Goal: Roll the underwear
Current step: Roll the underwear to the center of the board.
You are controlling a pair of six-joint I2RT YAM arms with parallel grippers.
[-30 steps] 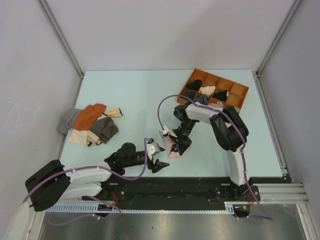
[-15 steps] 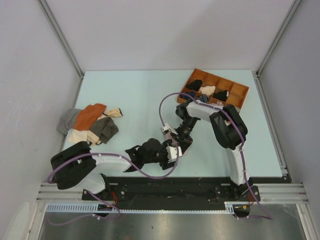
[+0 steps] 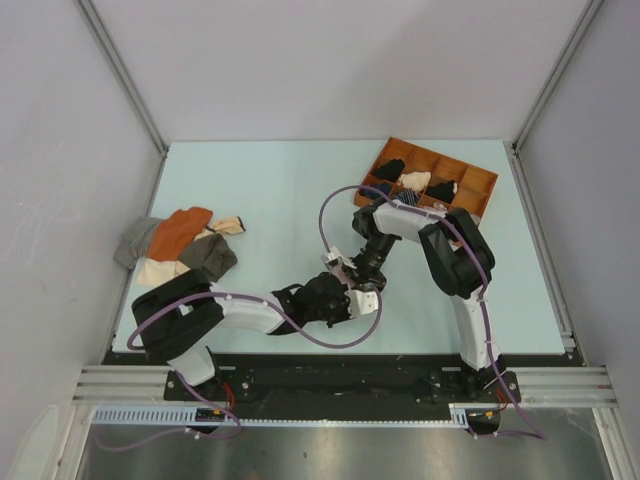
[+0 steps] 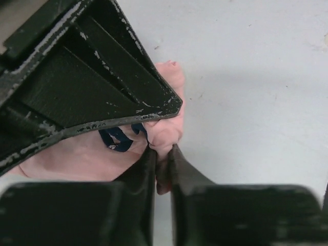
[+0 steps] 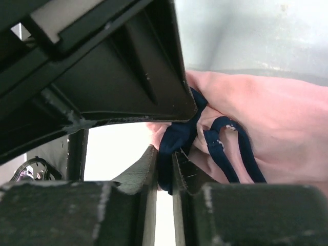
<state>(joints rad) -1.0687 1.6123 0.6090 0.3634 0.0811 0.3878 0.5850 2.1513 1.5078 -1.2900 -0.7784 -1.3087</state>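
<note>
The underwear (image 4: 77,161) is light pink with dark navy edging and lies bunched on the pale table near the front middle. In the top view both grippers cover it almost entirely. My left gripper (image 4: 163,149) is shut on a pink fold at the bundle's edge, and it shows in the top view too (image 3: 345,298). My right gripper (image 5: 165,154) is shut on a strip of the navy edging, with the pink underwear (image 5: 277,118) spreading to its right. The two grippers nearly touch, the right gripper (image 3: 360,275) just behind the left one.
An orange compartment tray (image 3: 484,182) with several rolled dark and light items stands at the back right. A pile of clothes (image 3: 180,245), orange, cream, grey and striped, lies at the left edge. The table's front edge and the arm bases run close in front of the grippers.
My left arm has swung right from the front left to the underwear, and its jaws have closed on a pink fold. The right gripper has stayed on the bundle.
</note>
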